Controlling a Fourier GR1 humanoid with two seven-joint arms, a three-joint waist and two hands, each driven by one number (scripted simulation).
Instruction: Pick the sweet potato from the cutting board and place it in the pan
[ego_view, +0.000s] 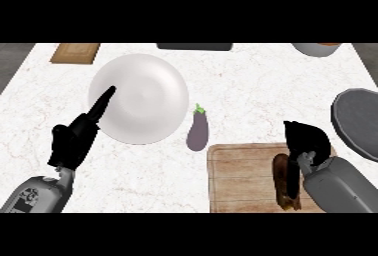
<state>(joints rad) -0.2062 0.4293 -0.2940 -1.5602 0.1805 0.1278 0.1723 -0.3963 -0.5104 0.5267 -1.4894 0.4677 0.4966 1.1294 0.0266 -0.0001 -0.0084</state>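
While the left hand (74, 140) rests open beside the white plate (144, 95), the right hand (306, 142) curls over the sweet potato (284, 182) lying on the cutting board (240, 177), so the grasp step appears in hand; next comes lifting it rightward to the pan (358, 122).

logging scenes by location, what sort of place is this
Most likely a kitchen counter: a wooden cutting board carrying a sweet potato, an eggplant beside it, and a dark pan at right.
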